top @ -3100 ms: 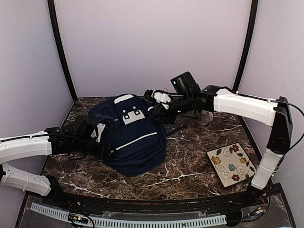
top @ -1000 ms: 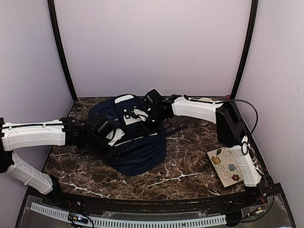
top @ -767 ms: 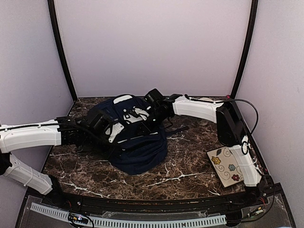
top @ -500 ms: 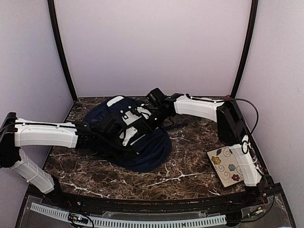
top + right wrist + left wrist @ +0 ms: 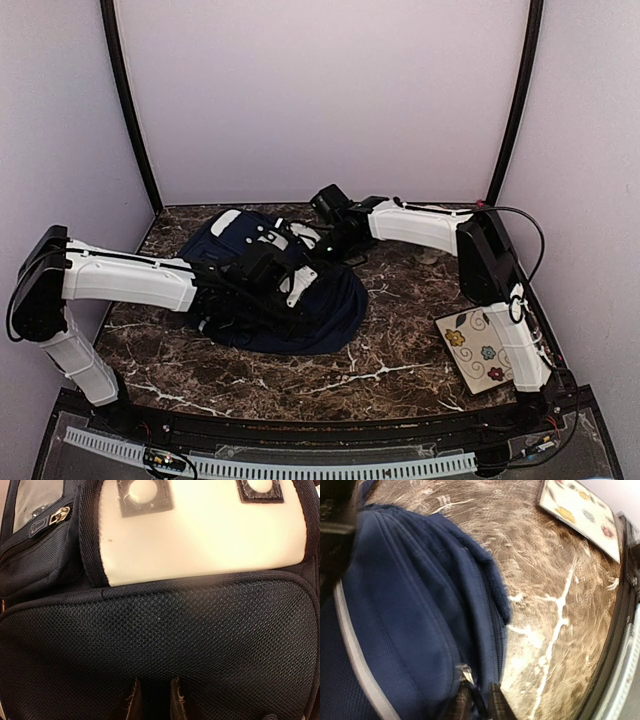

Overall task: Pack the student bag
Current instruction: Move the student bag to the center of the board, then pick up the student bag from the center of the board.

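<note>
With the right gripper (image 5: 154,695), its fingers parted over the mesh (image 5: 160,630) of the student bag (image 5: 320,310), which lies well left of the flowered tile (image 5: 487,345), hold that fabric taut. The left gripper (image 5: 479,702), fingers barely parted at the zip pull (image 5: 465,672), grip unclear, should draw steadily along the track.
</note>
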Tool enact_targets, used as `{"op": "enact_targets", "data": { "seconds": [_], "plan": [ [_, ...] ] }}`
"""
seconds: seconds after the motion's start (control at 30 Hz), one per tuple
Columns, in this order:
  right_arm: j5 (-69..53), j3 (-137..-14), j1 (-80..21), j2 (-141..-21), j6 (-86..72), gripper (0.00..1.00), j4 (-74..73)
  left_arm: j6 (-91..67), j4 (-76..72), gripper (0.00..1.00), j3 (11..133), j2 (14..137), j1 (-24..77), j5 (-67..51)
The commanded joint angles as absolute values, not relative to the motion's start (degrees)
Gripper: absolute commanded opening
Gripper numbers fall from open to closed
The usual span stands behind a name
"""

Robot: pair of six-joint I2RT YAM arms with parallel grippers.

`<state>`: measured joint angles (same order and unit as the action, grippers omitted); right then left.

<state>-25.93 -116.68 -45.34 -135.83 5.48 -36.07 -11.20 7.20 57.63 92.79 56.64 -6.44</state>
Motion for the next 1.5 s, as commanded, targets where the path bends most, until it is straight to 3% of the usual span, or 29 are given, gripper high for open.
{"op": "enact_targets", "data": {
  "seconds": [0.0,0.1,0.23,0.5,0.8,0.93,1.27,1.47],
  "plan": [
    [-29.0,-116.6,-44.6,-132.5,6.1,0.24,-39.7,-8.2,3.0,0.29,59.4,88.2,58.0,-9.0],
    [-30.2,-112.6,-41.8,-124.8,6.9,0.29,-38.9,-3.1,11.1,0.41,60.4,84.3,58.0,-7.3],
    [-30.0,-104.3,-40.3,-114.6,9.8,0.31,-37.6,6.8,19.7,0.48,61.4,82.0,58.0,-1.7],
    [-35.6,-78.9,-38.5,-95.0,14.7,0.36,-31.2,23.6,24.4,0.51,63.5,87.0,58.1,6.3],
    [-35.1,-64.4,-38.0,-84.0,16.0,0.43,-25.1,32.3,27.0,0.51,66.7,96.8,58.6,9.7],
    [-34.7,-65.4,-37.9,-85.3,15.9,0.43,-25.6,32.5,24.5,0.44,68.0,100.5,58.7,16.1],
    [-35.0,-73.0,-37.9,-87.1,20.0,0.38,-34.3,32.4,16.0,0.01,68.5,99.7,57.8,17.4],
    [-31.2,-74.4,-37.9,-87.7,17.9,0.37,-33.8,27.9,11.4,0.00,69.4,96.1,54.9,7.0]
  ]
}}
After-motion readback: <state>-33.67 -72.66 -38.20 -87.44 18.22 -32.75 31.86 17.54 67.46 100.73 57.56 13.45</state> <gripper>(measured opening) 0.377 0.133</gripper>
